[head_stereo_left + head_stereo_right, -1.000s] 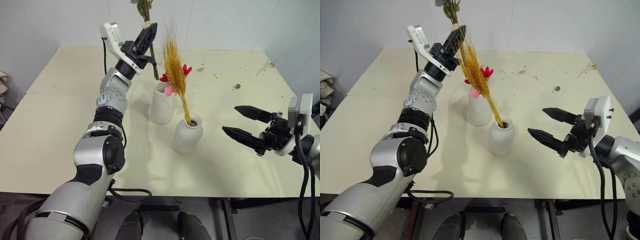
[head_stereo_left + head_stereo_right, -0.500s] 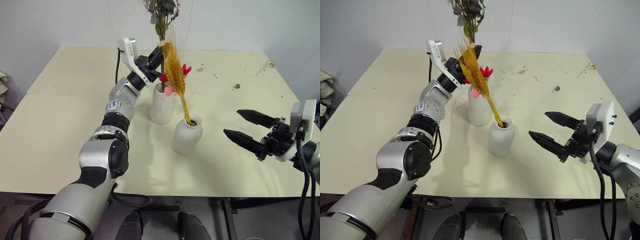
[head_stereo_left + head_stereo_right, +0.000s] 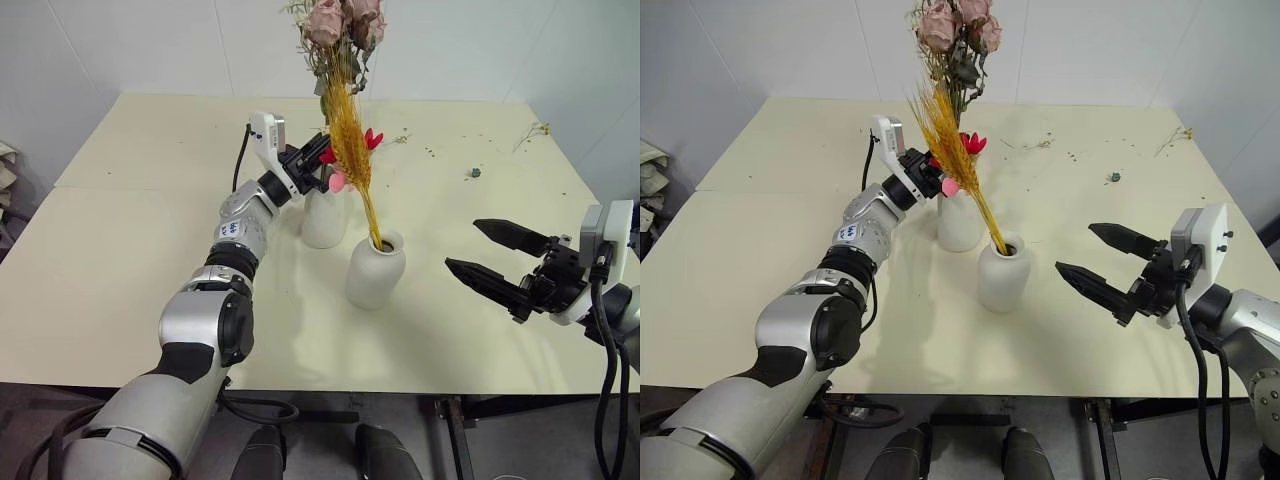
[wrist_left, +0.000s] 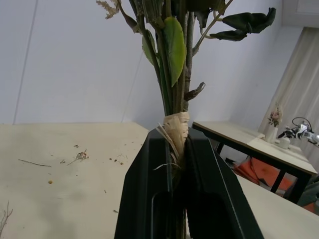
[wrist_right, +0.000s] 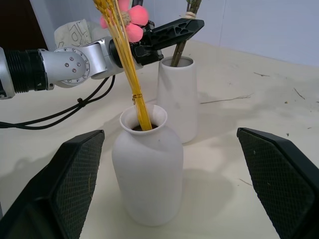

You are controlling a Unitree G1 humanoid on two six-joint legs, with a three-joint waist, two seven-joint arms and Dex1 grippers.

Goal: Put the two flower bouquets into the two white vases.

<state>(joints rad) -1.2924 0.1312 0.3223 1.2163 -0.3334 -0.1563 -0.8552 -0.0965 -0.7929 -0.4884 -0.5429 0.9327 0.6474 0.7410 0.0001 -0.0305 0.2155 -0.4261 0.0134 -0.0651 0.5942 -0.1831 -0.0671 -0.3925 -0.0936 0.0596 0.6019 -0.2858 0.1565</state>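
We judge the task nearly finished. The wheat bunch [image 3: 352,150] already stands in the squat vase [image 3: 375,270], its stalks leaning up and away from the narrow neck. The rose bunch [image 3: 955,40] is upright over the tall vase [image 3: 324,215], and in the right wrist view its stems enter the wide mouth, though we cannot tell from here whether they reach the bottom. Our left gripper [image 4: 177,164] clamps the tied stems at the raffia wrap, its fingers pressed close on either side, just above the rim of the tall vase. Our right gripper [image 3: 495,255] hangs with its fingers spread wide and nothing between them, well apart from both vases on the right side of the table [image 3: 120,250]. What is left, as we read it, is to let the roses go and draw the left arm back without dragging the stems or brushing the wheat, which stands very near.
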